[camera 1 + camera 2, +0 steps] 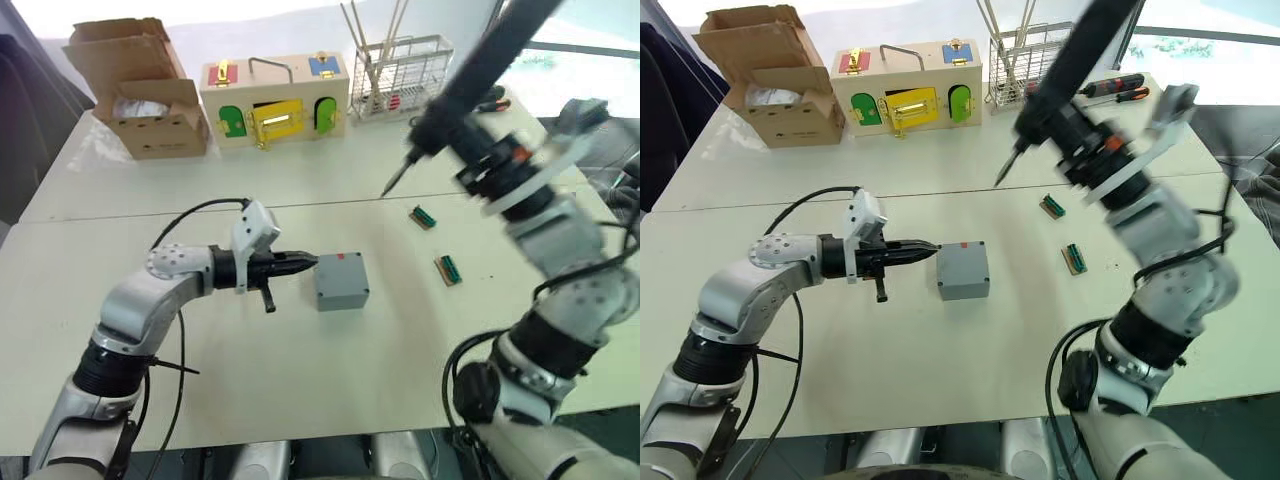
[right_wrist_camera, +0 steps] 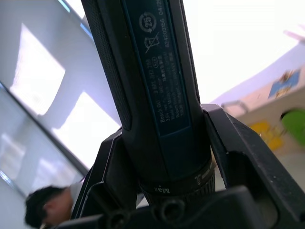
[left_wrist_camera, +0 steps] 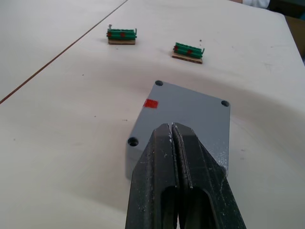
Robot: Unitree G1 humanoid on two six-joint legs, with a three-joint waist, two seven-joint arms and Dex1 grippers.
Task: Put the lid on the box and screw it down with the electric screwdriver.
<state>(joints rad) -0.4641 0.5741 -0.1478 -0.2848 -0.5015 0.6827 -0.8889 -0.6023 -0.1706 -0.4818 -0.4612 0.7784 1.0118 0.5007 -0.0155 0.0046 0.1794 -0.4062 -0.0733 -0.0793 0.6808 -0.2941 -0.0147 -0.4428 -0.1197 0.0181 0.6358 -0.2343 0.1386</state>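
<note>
The left gripper (image 3: 172,138) has its fingers pressed together, tips nearing the lid's left edge, not yet steadying it on the box (image 1: 341,282). The right gripper (image 2: 167,157) clamps the electric screwdriver (image 1: 1065,85), bit angled down, well apart from the lid, ready for the corner holes.

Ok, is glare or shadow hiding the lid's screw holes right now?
Left wrist view: lid evenly lit, three holes clear, the fourth behind the left gripper. Left eye view: window glare only at the table's far edge. Right wrist view: electric screwdriver dark against bright windows.
</note>
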